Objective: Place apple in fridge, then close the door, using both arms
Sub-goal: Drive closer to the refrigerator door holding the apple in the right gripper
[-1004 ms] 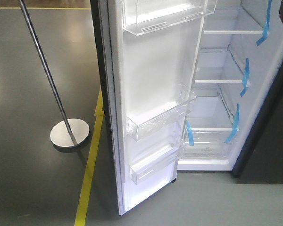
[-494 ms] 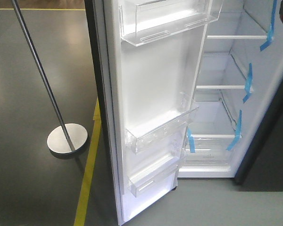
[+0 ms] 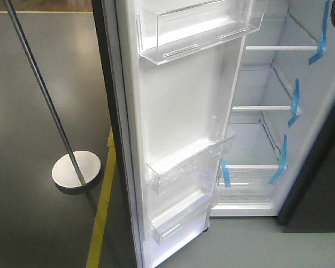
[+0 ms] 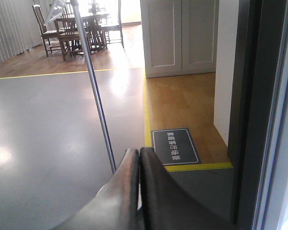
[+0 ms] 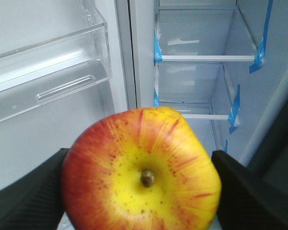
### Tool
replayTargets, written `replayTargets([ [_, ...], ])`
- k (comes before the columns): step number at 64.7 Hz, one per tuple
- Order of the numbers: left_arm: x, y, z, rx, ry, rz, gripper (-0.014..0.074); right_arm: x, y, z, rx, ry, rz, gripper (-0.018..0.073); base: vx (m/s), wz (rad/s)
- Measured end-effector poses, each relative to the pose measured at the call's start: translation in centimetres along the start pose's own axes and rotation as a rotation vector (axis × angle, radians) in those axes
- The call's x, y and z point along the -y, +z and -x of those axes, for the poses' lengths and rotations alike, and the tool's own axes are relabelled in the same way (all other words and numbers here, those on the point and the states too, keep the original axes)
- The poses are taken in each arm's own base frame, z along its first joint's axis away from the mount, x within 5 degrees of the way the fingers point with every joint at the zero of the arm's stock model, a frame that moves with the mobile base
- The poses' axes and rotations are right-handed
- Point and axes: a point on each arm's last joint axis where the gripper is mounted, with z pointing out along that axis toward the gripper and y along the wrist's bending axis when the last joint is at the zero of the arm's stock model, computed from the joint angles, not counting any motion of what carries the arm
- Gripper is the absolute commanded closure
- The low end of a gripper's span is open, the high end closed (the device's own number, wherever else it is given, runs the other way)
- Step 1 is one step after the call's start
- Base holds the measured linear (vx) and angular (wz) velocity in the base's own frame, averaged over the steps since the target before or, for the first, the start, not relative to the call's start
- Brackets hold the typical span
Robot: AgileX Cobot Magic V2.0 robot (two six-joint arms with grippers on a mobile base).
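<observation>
A red apple (image 5: 141, 175) with a yellow patch round its stem fills the lower right wrist view, and my right gripper (image 5: 141, 189) is shut on it, one black finger on each side. Behind it stands the fridge (image 5: 197, 58), its white inside showing glass shelves and blue tape strips. In the front view the fridge (image 3: 318, 106) is open, and the door (image 3: 178, 106) swings out towards me with clear bins on its white inner face. My left gripper (image 4: 138, 152) is shut with nothing in it, low beside the door's dark outer edge (image 4: 249, 120). Only the tip of my right gripper, with the apple, shows in the front view, at the top right corner.
A metal pole on a round base (image 3: 75, 170) stands on the grey floor left of the door, and the pole (image 4: 93, 96) rises just beyond my left gripper. A yellow floor line (image 3: 103, 206), a dark mat (image 4: 175, 146), grey cabinets (image 4: 180, 36) and chairs (image 4: 72, 28) lie beyond.
The front view has drawn nearer to the fridge. The door fills more of the frame, and the pole base has slid left and down.
</observation>
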Motion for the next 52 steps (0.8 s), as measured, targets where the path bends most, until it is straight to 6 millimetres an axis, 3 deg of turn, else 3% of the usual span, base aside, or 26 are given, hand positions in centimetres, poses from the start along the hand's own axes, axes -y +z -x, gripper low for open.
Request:
replayTargets([
  [52, 0.0, 0.0, 0.0, 0.0, 0.0, 0.0, 0.0602, 0.0, 0.0, 0.0, 0.0, 0.0, 0.0, 0.0374, 0.05, -0.01],
])
